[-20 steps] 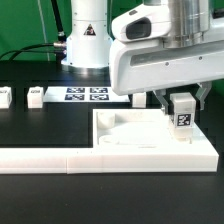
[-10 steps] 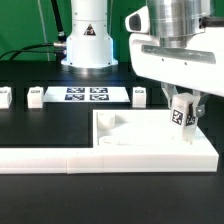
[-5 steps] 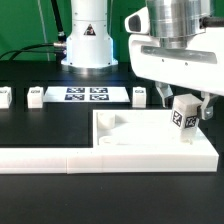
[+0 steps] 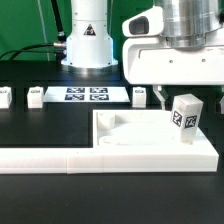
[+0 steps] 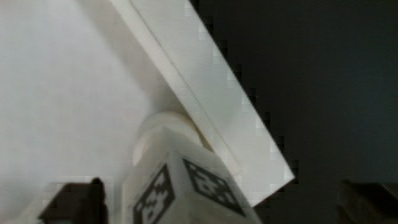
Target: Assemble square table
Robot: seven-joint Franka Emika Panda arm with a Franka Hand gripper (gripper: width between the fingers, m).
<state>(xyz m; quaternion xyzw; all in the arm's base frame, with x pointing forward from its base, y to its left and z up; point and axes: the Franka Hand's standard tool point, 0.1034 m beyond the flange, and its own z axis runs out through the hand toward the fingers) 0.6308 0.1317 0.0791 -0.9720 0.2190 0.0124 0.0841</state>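
Note:
The white square tabletop [image 4: 140, 142] lies upside down, rim up, at the front of the exterior view's right. A white leg [image 4: 185, 118] with tags leans tilted in its near right corner; it shows close up in the wrist view [image 5: 178, 180] beside the tabletop rim [image 5: 205, 80]. My gripper [image 4: 191, 100] hangs just above the leg's top, fingers spread wide on either side and clear of it. In the wrist view the gripper [image 5: 222, 205] is open, its dark fingertips [image 5: 79, 200] well apart from the leg. Three loose legs lie at the back [image 4: 4, 95], [image 4: 36, 95], [image 4: 139, 94].
The marker board [image 4: 87, 95] lies at the back centre, in front of the robot base [image 4: 88, 40]. A long white L-shaped rail [image 4: 50, 156] runs along the front and meets the tabletop's near edge.
The gripper held the leg upright over the tabletop corner, then let it go and opened wide. The leg now stands tilted on its own.

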